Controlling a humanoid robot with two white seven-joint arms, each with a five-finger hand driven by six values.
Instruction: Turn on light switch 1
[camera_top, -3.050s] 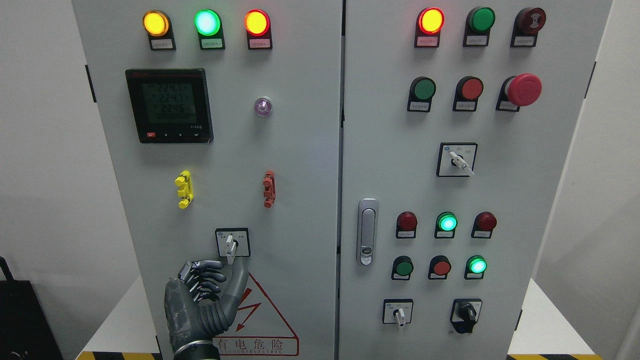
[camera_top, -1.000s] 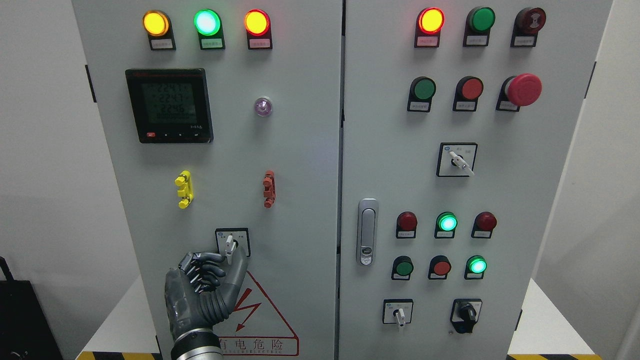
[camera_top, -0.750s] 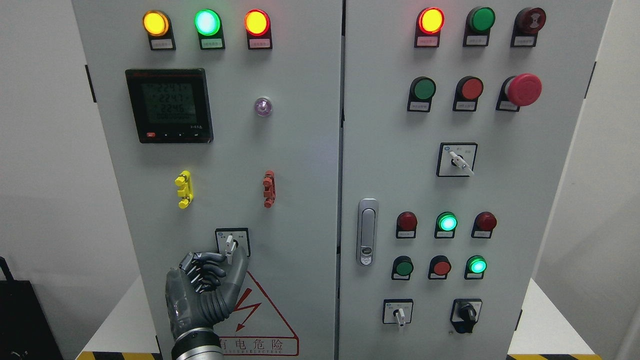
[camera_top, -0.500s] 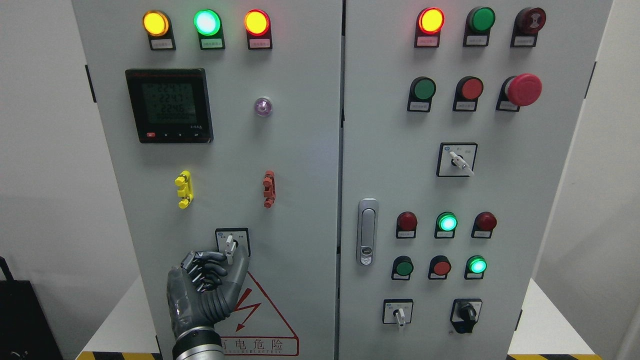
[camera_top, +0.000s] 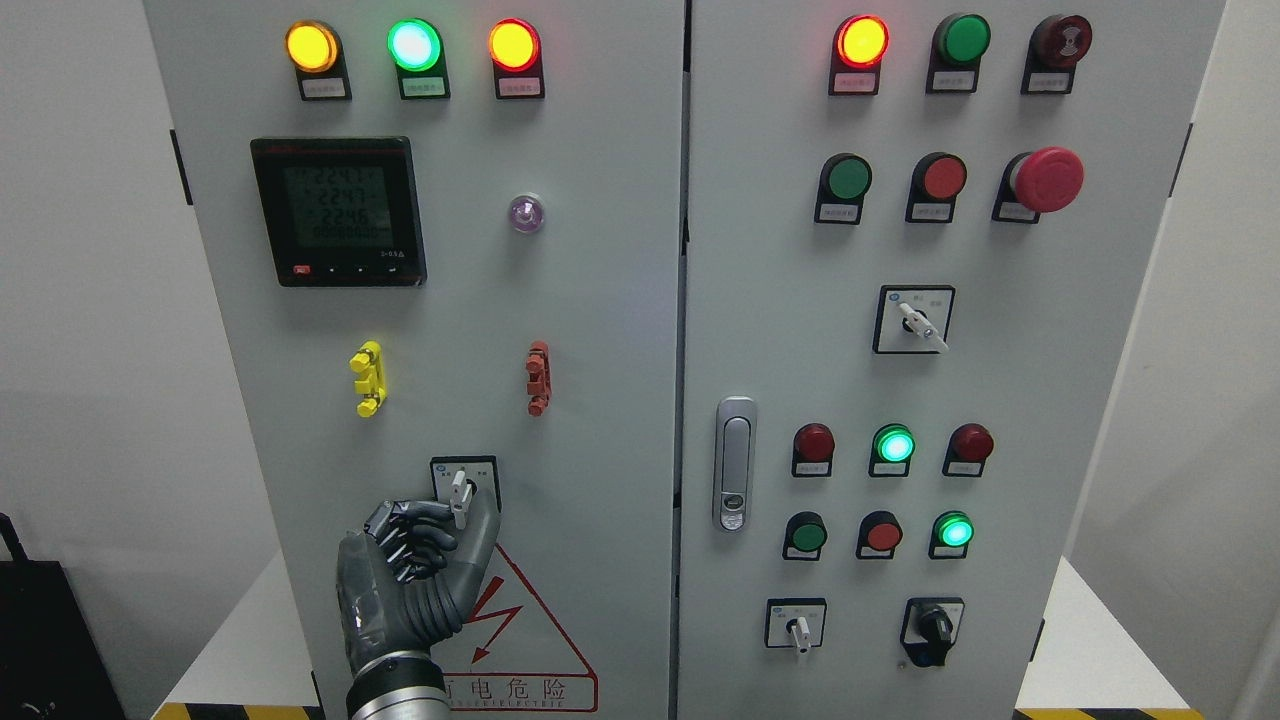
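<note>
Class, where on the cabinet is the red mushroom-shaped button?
Head view: the red mushroom button sits upper right on the right door, beside a flat red button.

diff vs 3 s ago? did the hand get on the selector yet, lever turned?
The left hand rose slightly toward the rotary switch; its fingers now pinch the lower end of the white lever, which they sat just below before. The lever hasn't visibly turned. Indicator lamps unchanged.

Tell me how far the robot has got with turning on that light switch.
Done: the left robot hand has reached the selector switch low on the left cabinet door. In hand: its fingers and thumb bracket the white lever, apparently touching it. Left: the lever points straight down, so the turn looks not yet made. The right arm is out of view.
</note>
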